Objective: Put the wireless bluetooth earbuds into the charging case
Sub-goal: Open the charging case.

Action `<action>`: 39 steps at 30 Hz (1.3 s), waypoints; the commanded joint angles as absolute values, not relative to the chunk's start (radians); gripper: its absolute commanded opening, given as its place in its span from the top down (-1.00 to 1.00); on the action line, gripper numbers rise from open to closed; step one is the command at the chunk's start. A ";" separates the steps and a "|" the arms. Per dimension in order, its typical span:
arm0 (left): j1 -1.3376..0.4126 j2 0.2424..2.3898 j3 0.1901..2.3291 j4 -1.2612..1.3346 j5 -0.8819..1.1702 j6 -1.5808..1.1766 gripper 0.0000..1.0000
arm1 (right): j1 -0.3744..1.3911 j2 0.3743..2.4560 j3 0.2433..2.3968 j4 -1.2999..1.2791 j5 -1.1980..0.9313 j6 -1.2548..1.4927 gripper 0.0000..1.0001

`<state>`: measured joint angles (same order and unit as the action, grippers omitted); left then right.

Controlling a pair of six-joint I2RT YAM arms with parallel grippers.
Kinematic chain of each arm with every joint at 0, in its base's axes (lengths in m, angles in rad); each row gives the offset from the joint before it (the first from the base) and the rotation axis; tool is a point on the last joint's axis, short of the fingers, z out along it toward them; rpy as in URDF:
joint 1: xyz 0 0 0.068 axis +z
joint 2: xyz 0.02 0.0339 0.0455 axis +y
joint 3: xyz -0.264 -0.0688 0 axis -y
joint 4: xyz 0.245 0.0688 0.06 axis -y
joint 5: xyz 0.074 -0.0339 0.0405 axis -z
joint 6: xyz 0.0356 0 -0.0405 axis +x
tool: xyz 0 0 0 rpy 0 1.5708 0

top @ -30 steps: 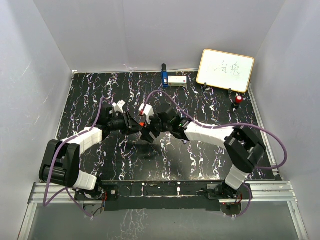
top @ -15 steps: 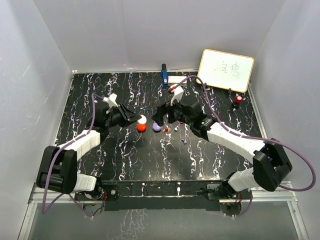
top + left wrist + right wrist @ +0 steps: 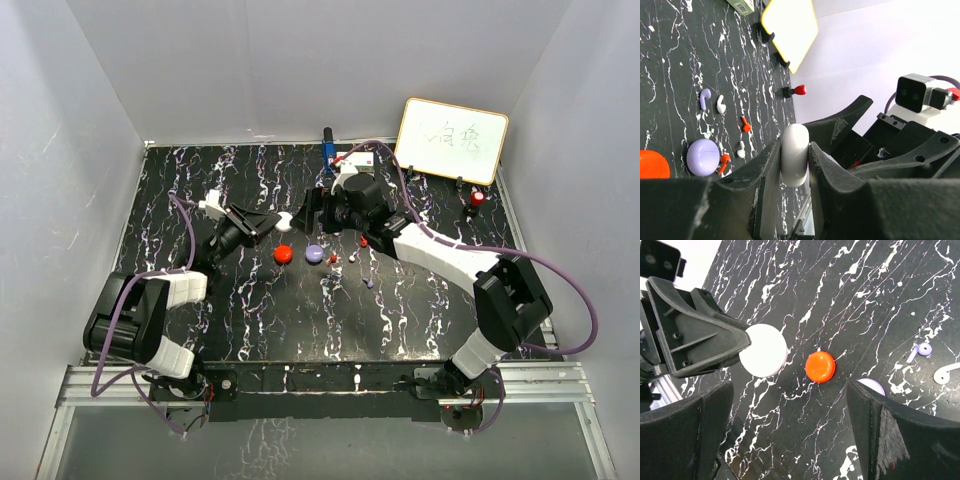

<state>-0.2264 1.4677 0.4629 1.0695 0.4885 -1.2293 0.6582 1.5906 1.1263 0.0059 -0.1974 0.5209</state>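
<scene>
Nothing looks seated yet: the earbuds (image 3: pixel 720 104) lie loose on the worktop (image 3: pixel 200 180) at frame centre. The left gripper (image 3: pixel 268 224) has its jaws clamped on a white charging case (image 3: pixel 794 152); the right gripper (image 3: pixel 785 395) has its jaws apart, empty

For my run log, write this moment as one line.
left jaws: shut on white case | right jaws: open, empty | red case, purple case: on table | earbuds: loose on table
</scene>
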 commanded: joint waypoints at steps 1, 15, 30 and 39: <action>-0.230 1.484 0.435 1.307 0.480 -1.326 1.00 | 0.647 1.583 1.166 0.047 -0.219 0.590 -0.86; -0.230 1.459 0.428 1.289 0.499 -1.337 1.00 | 0.645 1.635 1.186 0.056 -0.223 0.604 -0.86; -0.231 1.441 0.417 1.241 0.498 -1.326 1.00 | 0.642 1.626 1.207 0.059 -0.227 0.609 -0.87; -0.230 1.418 0.427 1.214 0.500 -1.324 1.00 | 0.632 1.712 1.211 0.036 -0.215 0.629 -0.87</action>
